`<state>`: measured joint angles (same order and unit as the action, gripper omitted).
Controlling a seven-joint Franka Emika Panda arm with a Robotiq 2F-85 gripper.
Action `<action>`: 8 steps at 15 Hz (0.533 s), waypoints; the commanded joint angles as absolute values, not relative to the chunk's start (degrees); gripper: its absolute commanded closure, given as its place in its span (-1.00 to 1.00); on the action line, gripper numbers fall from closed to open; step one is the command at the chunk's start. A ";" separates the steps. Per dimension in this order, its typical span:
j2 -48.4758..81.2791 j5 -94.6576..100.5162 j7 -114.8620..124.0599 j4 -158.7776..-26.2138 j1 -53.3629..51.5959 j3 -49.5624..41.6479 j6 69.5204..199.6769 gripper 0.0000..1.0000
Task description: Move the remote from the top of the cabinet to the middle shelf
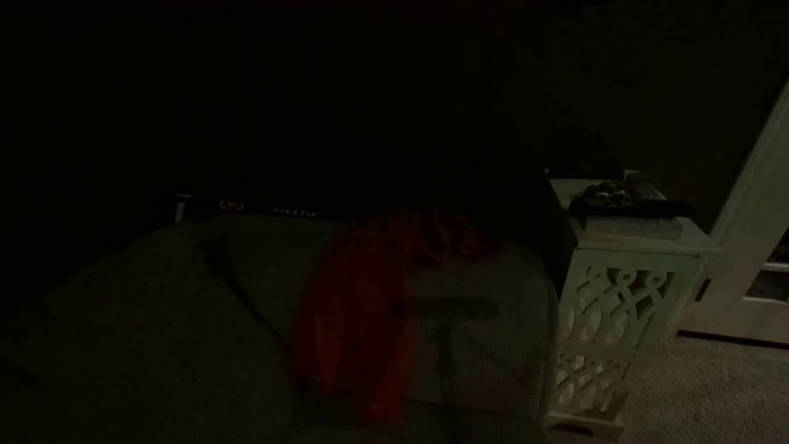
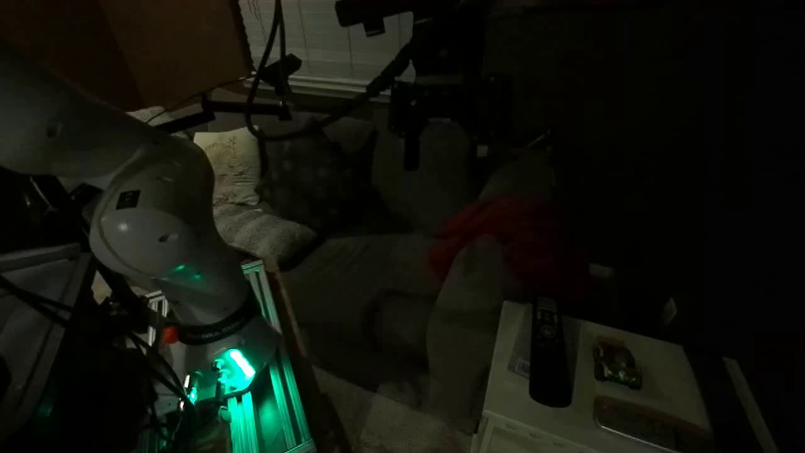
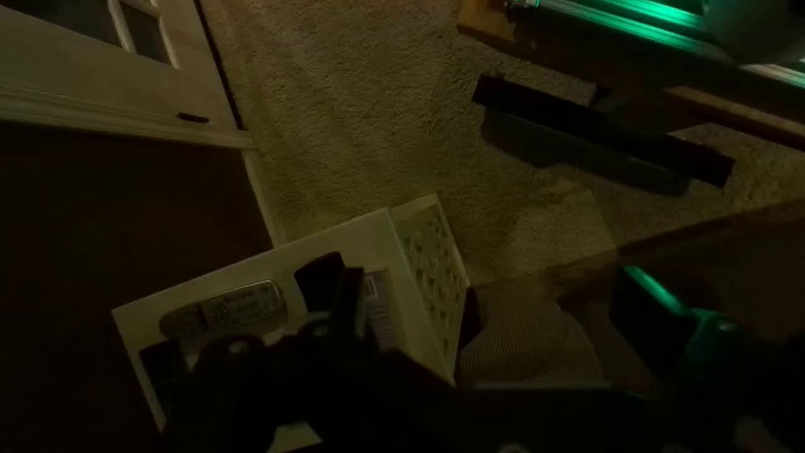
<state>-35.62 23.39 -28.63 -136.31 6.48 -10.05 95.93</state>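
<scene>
The white cabinet with lattice sides shows in both exterior views and in the wrist view. The long black remote lies on its top, partly over a flat printed packet. The remote is a dark bar in an exterior view; in the wrist view only its end shows past a finger. My gripper is open and empty, its fingers wide apart. An exterior view shows the gripper above the couch, away from the cabinet top. The middle shelf is hidden.
A toy-car-like item and a flat rounded case lie beside the remote. A red cloth hangs over the couch by the cabinet. A white door stands behind it. A dark bar crosses above the carpet. The scene is very dark.
</scene>
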 commanded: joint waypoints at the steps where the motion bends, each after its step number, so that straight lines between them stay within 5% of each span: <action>1: -35.71 23.84 -28.14 -136.15 5.28 -10.93 95.56 -1.00; 8: -32.15 12.60 -36.93 -140.80 -1.37 -15.96 105.08 -1.00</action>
